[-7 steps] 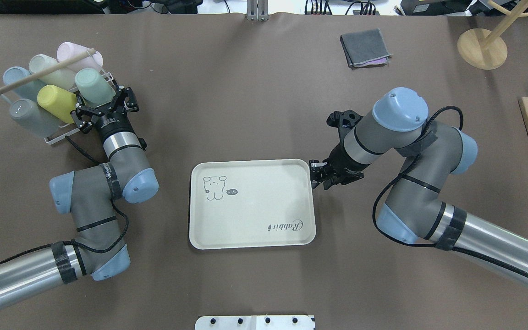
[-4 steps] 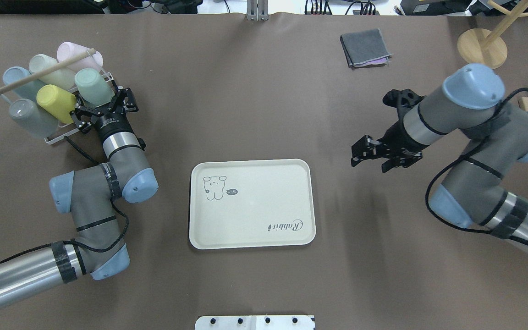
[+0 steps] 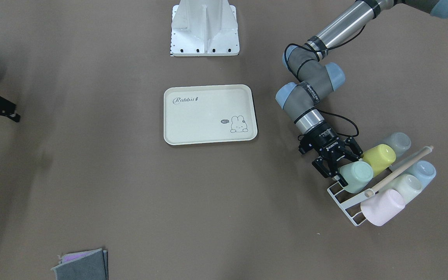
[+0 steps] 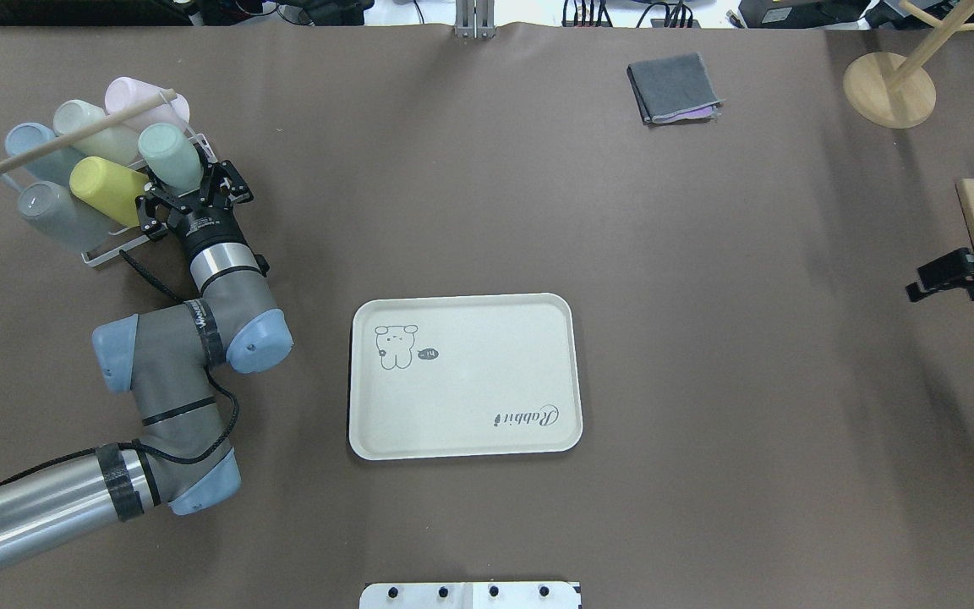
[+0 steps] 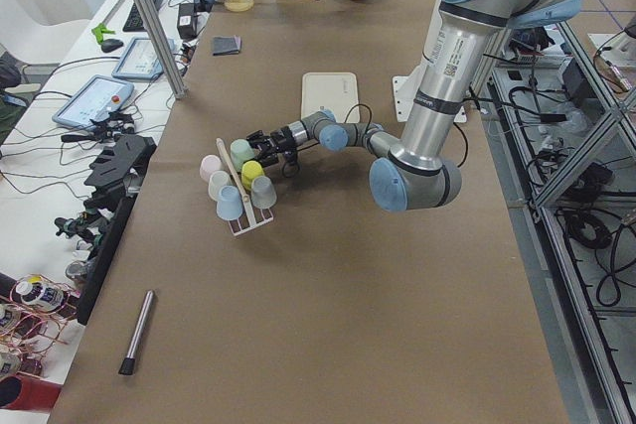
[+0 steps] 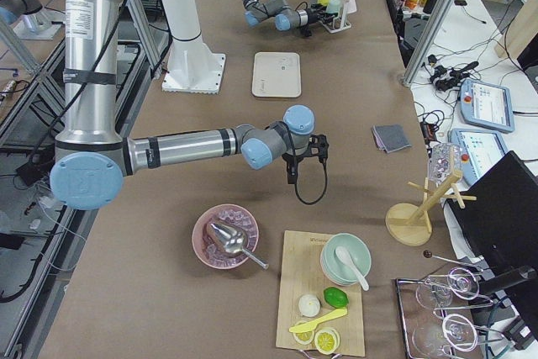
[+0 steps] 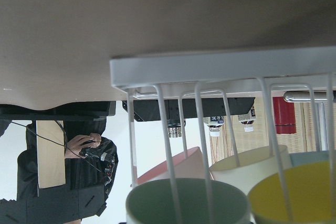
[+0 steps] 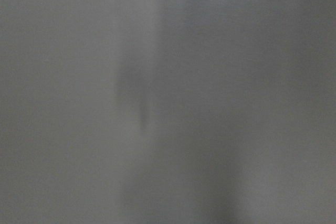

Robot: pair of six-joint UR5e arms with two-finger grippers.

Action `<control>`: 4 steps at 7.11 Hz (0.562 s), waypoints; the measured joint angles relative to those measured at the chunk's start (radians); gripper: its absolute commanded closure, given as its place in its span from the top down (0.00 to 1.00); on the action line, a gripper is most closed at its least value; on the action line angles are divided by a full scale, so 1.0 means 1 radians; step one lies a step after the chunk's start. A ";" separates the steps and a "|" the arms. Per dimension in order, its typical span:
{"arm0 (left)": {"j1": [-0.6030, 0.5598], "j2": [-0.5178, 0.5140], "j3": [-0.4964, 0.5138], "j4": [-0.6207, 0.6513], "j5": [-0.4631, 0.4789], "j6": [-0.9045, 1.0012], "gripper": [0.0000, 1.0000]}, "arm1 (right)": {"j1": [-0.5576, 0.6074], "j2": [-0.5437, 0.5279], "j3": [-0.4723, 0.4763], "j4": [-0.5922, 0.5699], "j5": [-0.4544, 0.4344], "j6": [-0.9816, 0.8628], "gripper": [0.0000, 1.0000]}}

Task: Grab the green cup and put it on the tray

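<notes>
Brown-covered table, white side bench with tablets, aluminium frame posts.

Overhead looks down, front opposite, tray shared

Both arms share one build. The left arm has a brushed silver tube for its long link, matte grey joint housings and rounded pale blue end caps. Bands of black tape wrap the silver tube near the elbow. A thin black cable runs along the outside and hangs in loose loops at the joints. A narrow band of white lettering circles the grey wrist link. Beyond it come a polished silver ring and a black collar. The left gripper is black, with open linkage fingers and small white lettering on its body. The right arm shows the same silver, grey and blue, black bands and a dangling black cable loop.
</notes>
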 measured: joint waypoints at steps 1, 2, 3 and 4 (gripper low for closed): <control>0.000 -0.001 -0.001 0.000 0.000 0.001 0.63 | 0.104 -0.028 0.002 -0.108 0.014 -0.174 1.00; -0.001 -0.001 -0.004 0.000 0.000 0.007 0.63 | 0.198 -0.039 0.005 -0.218 -0.003 -0.354 1.00; -0.004 0.001 -0.011 -0.006 0.000 0.025 0.63 | 0.263 -0.042 0.008 -0.300 -0.044 -0.482 1.00; -0.009 0.004 -0.017 -0.033 0.000 0.060 0.63 | 0.301 -0.045 0.012 -0.349 -0.094 -0.543 1.00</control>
